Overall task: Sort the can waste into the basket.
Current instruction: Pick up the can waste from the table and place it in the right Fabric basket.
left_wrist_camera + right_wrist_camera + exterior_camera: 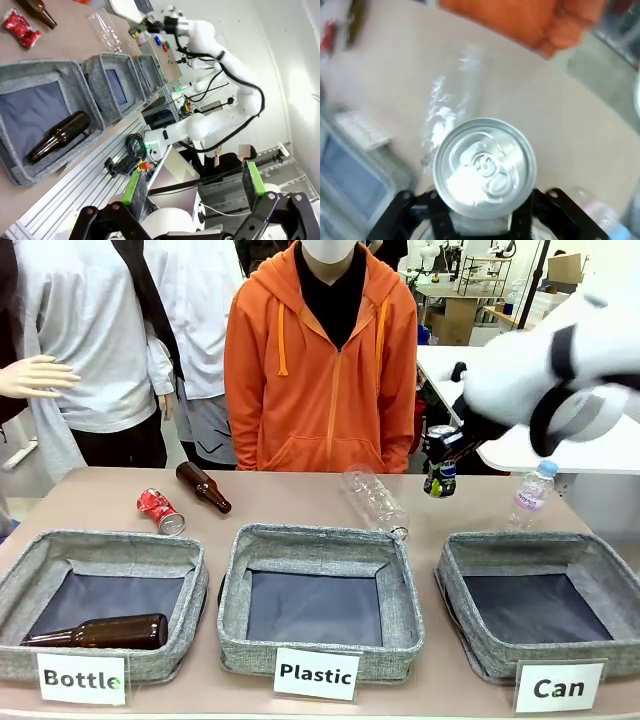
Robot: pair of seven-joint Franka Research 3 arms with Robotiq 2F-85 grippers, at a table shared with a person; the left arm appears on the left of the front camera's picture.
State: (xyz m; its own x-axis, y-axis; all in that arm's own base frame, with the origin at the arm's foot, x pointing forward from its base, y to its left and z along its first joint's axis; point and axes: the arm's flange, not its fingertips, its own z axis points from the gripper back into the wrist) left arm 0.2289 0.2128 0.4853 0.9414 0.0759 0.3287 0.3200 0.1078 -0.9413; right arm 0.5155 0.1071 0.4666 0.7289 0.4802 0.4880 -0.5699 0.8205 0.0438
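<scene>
Above the table's far right, the right gripper (441, 462) is clamped on the dark can (440, 483), held in the air. The Can basket (520, 543) is empty. The red can (160, 511) lies on the table far left. The left gripper (192, 182) gapes wide.

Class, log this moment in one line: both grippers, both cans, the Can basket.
right gripper: shut on Pepsi can, held above table | left gripper: open, empty | crushed red can: on table | Can basket: no cans
</scene>
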